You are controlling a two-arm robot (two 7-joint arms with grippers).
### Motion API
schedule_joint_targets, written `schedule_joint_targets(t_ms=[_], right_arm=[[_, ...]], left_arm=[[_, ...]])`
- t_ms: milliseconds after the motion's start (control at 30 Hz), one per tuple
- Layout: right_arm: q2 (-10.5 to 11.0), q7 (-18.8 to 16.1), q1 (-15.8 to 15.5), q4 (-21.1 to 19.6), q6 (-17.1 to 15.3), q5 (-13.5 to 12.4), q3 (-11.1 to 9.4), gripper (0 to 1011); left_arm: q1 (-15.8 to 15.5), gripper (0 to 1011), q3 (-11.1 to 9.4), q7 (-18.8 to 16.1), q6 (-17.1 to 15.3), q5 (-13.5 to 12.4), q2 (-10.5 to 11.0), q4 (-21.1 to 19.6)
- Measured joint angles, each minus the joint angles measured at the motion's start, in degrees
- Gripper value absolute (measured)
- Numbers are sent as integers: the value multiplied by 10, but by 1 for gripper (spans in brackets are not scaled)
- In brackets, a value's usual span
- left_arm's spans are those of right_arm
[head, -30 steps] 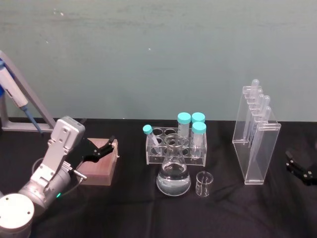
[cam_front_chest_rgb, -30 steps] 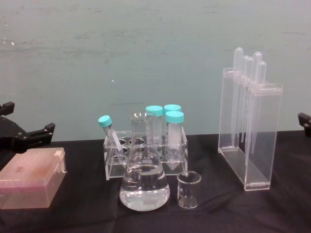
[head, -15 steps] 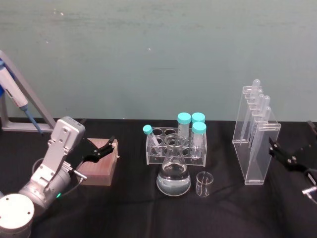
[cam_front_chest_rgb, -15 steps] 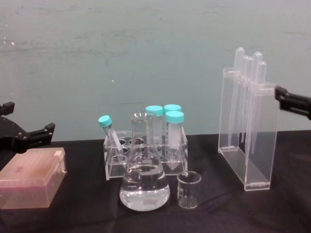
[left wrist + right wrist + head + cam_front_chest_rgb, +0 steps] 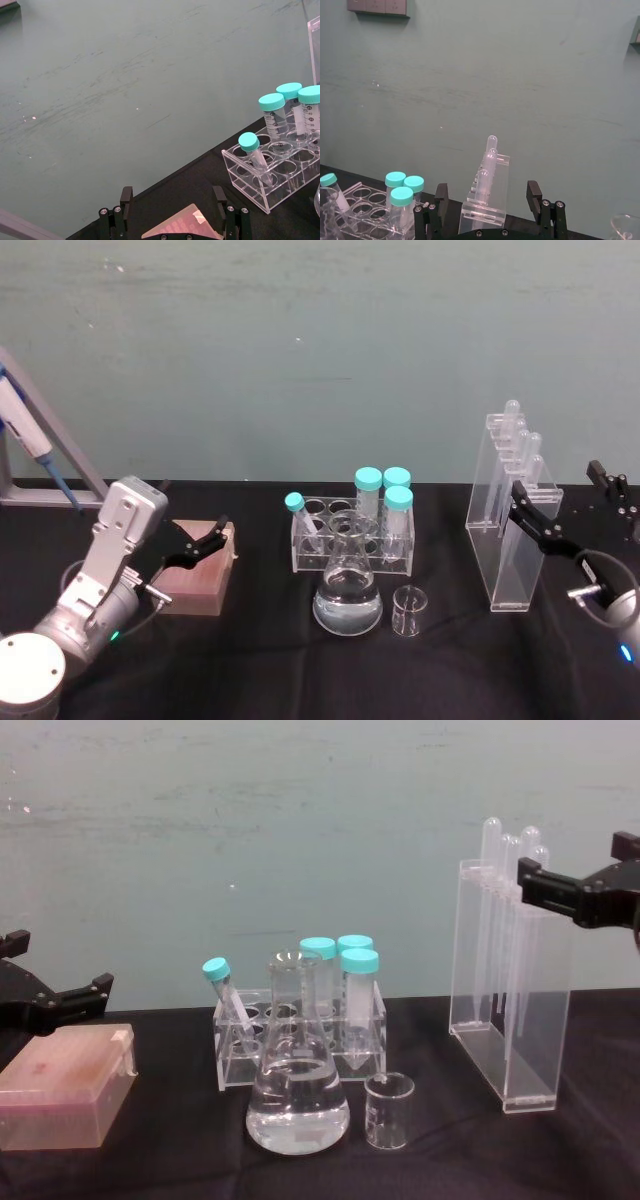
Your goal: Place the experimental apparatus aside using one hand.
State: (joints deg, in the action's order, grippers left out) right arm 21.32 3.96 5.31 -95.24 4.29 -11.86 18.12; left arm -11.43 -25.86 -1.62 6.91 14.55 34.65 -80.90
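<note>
The right hand (image 5: 555, 480) hangs with its fingers spread wide at the upper right of the tall acrylic rack of pipettes (image 5: 503, 515), which stands upright at the right end of the black surface (image 5: 250, 665); whether a finger touches the rack cannot be told. The conical flask (image 5: 347, 592), holding clear liquid, and the small beaker (image 5: 408, 612) just to its right stand in front of the low rack of teal-capped tubes (image 5: 350, 538) at the middle, well apart from the tall rack. The left hand (image 5: 172, 199) is parked, also open, over the pink box (image 5: 197, 578) at the left.
</note>
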Motion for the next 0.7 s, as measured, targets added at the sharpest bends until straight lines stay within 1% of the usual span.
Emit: schedule_joint_targets(t_ms=[233,433,467,567,700], right_arm=[[-28,13,4,4,-18,10,-4,1000],[-58,28,12,15,-37,21,-10,1000],[-58,28,12,15,-37,21,-10,1000],[-68,30,13,18,-45,26,-12,1000],[-77,29,15,22,-51,31,-14,1000]], left_arm=[[0,1000,0,0,0,0,0,0],[0,1000,0,0,0,0,0,0],[0,1000,0,0,0,0,0,0],[0,1000,0,0,0,0,0,0],[0,1000,0,0,0,0,0,0]])
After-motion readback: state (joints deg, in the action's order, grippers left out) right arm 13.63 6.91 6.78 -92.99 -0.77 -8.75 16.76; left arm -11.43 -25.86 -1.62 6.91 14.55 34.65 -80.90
